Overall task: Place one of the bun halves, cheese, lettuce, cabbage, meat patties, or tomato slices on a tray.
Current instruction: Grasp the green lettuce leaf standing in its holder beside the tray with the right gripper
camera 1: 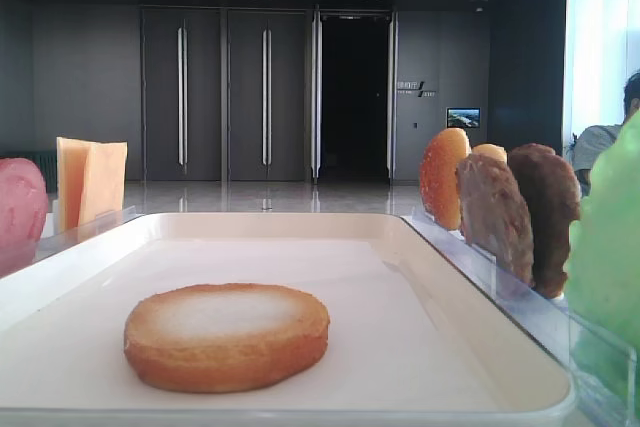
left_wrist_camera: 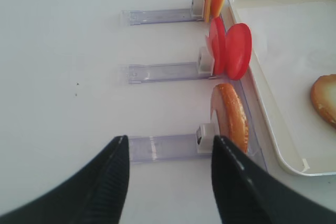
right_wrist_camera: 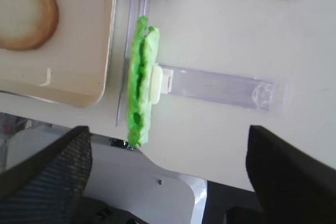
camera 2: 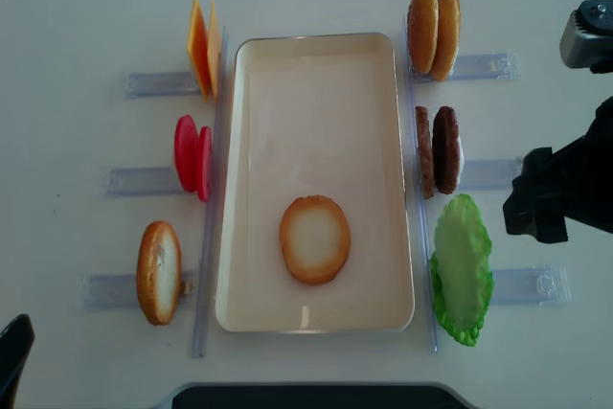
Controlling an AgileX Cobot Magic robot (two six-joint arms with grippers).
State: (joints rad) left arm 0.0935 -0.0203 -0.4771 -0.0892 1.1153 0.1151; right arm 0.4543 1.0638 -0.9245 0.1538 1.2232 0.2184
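A pale-faced bun half (camera 2: 314,238) lies flat on the cream tray (camera 2: 316,74), also seen low down (camera 1: 227,335). Standing in racks left of the tray are cheese (camera 2: 201,50), tomato slices (camera 2: 192,155) and another bun half (camera 2: 158,272). To its right stand two bun halves (camera 2: 433,31), meat patties (camera 2: 438,150) and lettuce (camera 2: 462,265). My right gripper (right_wrist_camera: 168,129) is open and empty, out to the right of the lettuce (right_wrist_camera: 140,87). My left gripper (left_wrist_camera: 169,140) is open and empty, over the rack beside the left bun half (left_wrist_camera: 231,116).
Clear plastic racks (camera 2: 153,83) stick out sideways from both long sides of the tray. The right arm's dark body (camera 2: 565,189) hangs over the table's right edge. A dark panel (camera 2: 306,397) lies at the near table edge.
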